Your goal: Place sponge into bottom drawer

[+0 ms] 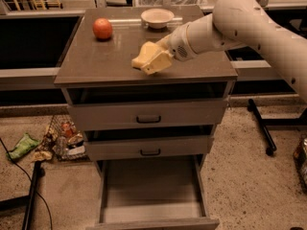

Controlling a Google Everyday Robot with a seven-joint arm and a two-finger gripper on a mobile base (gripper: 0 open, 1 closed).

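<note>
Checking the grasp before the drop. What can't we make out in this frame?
- Sponge, right part: camera view, covered by the gripper holding it over the cabinet top's front.
- Bottom drawer, front face: cut off by the lower edge.
- Gaps above the upper drawers: too dark.
- Bowl contents: too small.
- Arm: cut off by the right edge.

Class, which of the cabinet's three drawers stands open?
The bottom drawer, pulled out, floor showing; both upper drawers are pushed in. The gripper holds the sponge above the cabinet top.
</note>
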